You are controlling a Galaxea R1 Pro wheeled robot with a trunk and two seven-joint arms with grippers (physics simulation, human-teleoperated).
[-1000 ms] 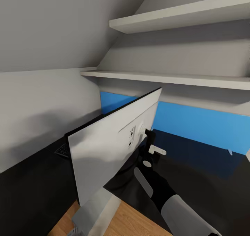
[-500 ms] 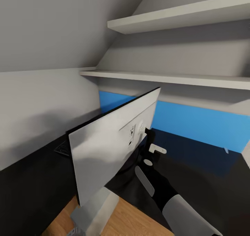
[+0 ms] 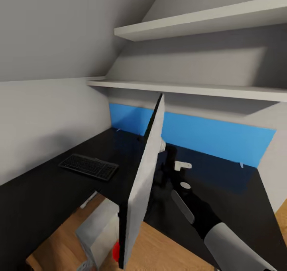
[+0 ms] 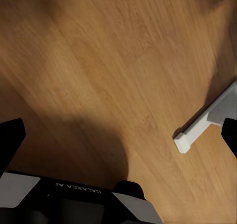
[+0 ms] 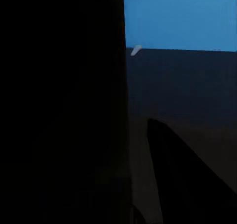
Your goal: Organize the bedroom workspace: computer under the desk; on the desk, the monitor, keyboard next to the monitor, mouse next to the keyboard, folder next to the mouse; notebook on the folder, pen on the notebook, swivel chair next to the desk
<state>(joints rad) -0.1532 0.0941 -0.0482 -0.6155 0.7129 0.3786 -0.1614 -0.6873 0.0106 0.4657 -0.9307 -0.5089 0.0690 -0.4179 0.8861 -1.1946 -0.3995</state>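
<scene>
Roughly, line by line:

Monitor (image 3: 141,199): seen nearly edge-on from the head camera, standing over the worktop's (image 3: 48,195) near edge, tilted, its lower corner hanging out past that edge above the wood floor (image 3: 159,247).

Right end effector (image 3: 169,159): reaches in behind the monitor at its stand; the panel hides the fingertips, so I cannot tell how wide it is or whether it has a grip.

Left end effector (image 4: 118,135): hangs over bare floor, its dark fingers spread wide with nothing between them; a white leg (image 4: 205,122) lies near.

Keyboard (image 3: 88,166): flat on the worktop toward the left wall, well apart from the monitor.

Computer (image 3: 97,233): grey tower on the floor below the worktop's near edge.

Handling, my judgement: the monitor looks stiff, thin and top-heavy, with a fragile screen face; the stand neck or base is the safer hold, not the panel. It could tip or slide on the glossy worktop.

Writing: "GALAXEA", shown mirrored on the left wrist housing; nothing legible on the monitor or keyboard.
</scene>
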